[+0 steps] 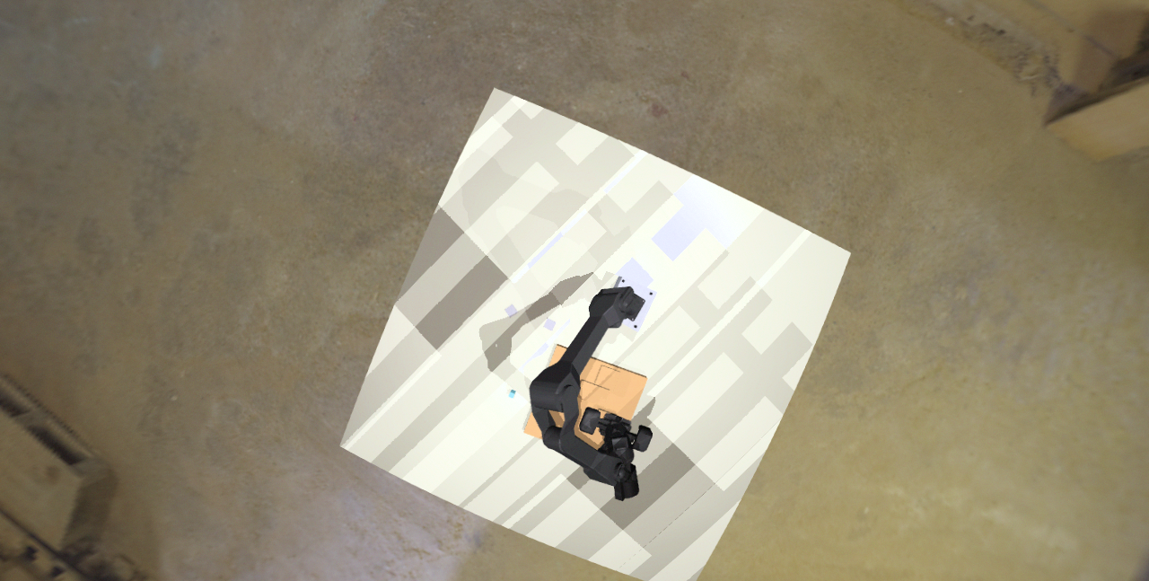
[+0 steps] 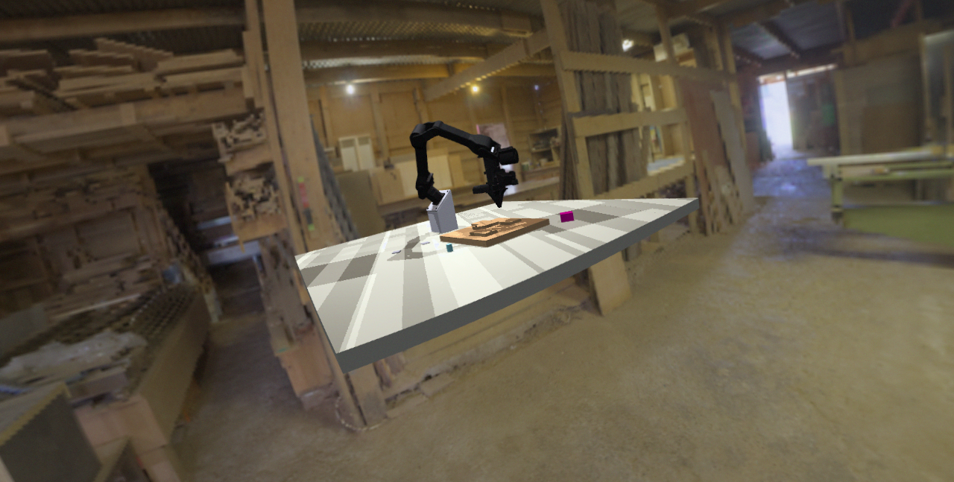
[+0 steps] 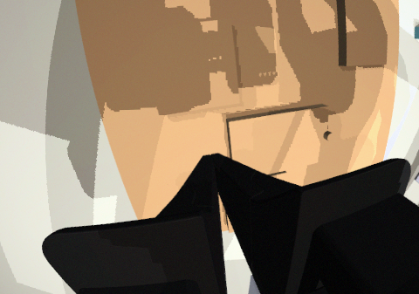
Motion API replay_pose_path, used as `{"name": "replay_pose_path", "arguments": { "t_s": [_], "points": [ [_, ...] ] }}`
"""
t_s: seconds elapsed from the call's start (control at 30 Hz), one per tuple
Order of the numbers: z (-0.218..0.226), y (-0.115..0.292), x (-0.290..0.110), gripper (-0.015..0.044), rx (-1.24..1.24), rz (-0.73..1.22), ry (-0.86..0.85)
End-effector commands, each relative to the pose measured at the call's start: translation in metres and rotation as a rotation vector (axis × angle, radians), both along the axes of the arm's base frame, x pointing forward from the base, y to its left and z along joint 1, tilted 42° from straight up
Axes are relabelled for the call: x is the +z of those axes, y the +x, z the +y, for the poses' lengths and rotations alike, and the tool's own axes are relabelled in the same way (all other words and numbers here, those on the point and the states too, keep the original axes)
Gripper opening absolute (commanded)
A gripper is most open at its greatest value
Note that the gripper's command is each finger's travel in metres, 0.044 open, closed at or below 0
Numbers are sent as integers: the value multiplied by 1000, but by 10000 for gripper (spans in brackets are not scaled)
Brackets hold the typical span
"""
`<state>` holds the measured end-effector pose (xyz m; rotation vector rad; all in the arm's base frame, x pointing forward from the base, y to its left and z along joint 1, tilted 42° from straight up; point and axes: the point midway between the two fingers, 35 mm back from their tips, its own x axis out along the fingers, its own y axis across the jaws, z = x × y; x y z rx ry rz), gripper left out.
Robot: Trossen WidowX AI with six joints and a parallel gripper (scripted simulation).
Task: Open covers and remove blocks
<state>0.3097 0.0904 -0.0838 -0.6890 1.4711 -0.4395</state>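
Note:
The tan puzzle board [image 1: 622, 386] [image 2: 481, 239] [image 3: 175, 160] lies on the table in front of the arm's base. My gripper [image 1: 620, 492] [image 2: 498, 202] [image 3: 211, 161] is shut and empty. It hangs above the board's edge that lies away from the base. In the wrist view a rectangular cover outline [image 3: 274, 112] with a small pin [image 3: 327, 133] lies just beyond the fingertips, and a dark narrow bar [image 3: 340, 15] sits farther off. The arm's shadow hides much of the board's surface. A magenta block [image 2: 566, 215] and a small teal block [image 1: 512, 393] [image 2: 449, 247] [image 3: 415, 31] rest on the table off the board.
The striped white and grey table [image 1: 723, 295] [image 2: 400, 292] stands in a timber workshop. The arm's white base [image 1: 638, 288] [image 2: 441, 217] stands behind the board. In the overhead view the arm hides the magenta block.

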Motion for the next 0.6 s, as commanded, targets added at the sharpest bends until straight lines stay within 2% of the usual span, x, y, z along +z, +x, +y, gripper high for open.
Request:
{"name": "replay_pose_path", "arguments": {
  "t_s": [0.0, 0.57],
  "points": [
    [0, 0, 0, 0, -2, -3, -5],
    [-8, 2, -9, 0, -1, -3, -4]
  ]
}}
